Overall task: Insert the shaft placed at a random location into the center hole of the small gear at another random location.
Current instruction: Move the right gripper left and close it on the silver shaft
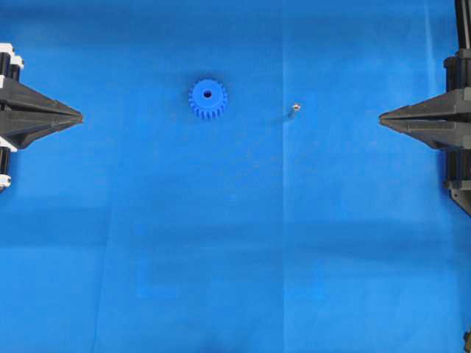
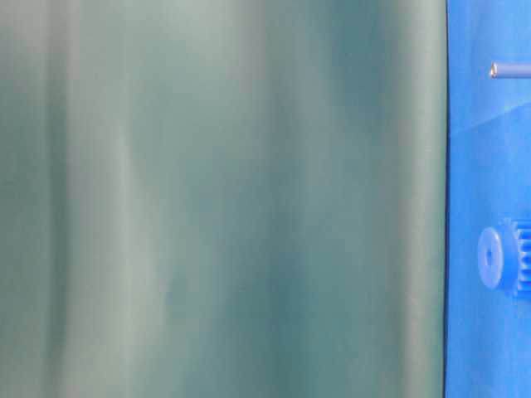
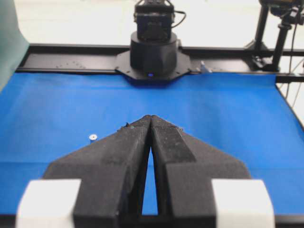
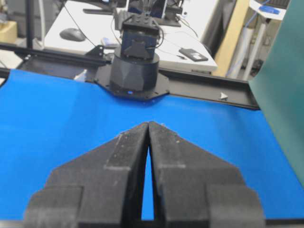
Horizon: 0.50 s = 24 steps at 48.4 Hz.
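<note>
Blue cloth (image 1: 235,243) covers the whole work surface, with a green backdrop (image 2: 224,199) on one side in the table-level view.

The shaft (image 1: 295,107) stands upright on the cloth, right of centre in the overhead view: it reads as a shiny dot with a thin shadow trailing off, and the table-level view shows its length rising off the cloth, so its long axis is vertical. The small gear (image 1: 207,99) lies flat, left of centre, center hole (image 1: 207,93) facing up and clear. Shaft and gear are well apart.

The right gripper (image 1: 383,118) has its tips pressed together, nothing between them, parked at the right edge. The left gripper (image 1: 79,115) is likewise pinched closed on nothing at the left edge.

My read: the shaft sits nearer the right gripper, toward centre and slightly up-frame of its tip. So right arm for the pick, opening first and closing across the pin's sides. The left is nearer the gear.
</note>
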### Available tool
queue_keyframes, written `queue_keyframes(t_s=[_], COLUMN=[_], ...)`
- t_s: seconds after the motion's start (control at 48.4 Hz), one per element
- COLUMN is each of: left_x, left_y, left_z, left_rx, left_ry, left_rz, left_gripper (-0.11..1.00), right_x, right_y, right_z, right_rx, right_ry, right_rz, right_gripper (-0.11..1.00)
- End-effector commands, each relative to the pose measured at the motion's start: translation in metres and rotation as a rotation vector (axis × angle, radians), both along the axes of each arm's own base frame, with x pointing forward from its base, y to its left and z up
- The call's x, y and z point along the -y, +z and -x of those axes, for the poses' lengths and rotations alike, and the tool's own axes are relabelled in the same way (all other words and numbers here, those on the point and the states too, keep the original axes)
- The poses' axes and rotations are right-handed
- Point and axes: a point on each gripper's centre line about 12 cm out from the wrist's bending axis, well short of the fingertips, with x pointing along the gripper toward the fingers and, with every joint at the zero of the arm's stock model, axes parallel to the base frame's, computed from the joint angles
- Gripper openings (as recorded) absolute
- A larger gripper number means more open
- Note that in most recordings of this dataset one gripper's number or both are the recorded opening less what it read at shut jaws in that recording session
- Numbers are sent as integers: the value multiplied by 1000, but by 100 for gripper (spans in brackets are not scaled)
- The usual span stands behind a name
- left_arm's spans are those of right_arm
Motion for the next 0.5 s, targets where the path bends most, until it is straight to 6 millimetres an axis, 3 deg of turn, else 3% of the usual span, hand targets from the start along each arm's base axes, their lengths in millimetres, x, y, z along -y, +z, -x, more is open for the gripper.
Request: queue_keyframes(t_s=[0.0, 0.186, 0.392, 0.475], left_x=[0, 0, 0, 0], left_y=[4, 4, 4, 3], left_z=[0, 2, 3, 4], left_rx=[0, -8, -3, -6], left_ry=[-2, -2, -2, -2], left_rz=[6, 9, 9, 9], left_gripper=[0, 0, 0, 0], right_x=[1, 3, 20, 26], right_y=[6, -3, -31, -44], right_z=[-1, -8, -23, -30], right_rx=[14, -31, -131, -167], right_ry=[-3, -15, -90, -115], right_rz=[2, 0, -20, -32], right_gripper=[0, -6, -5, 0])
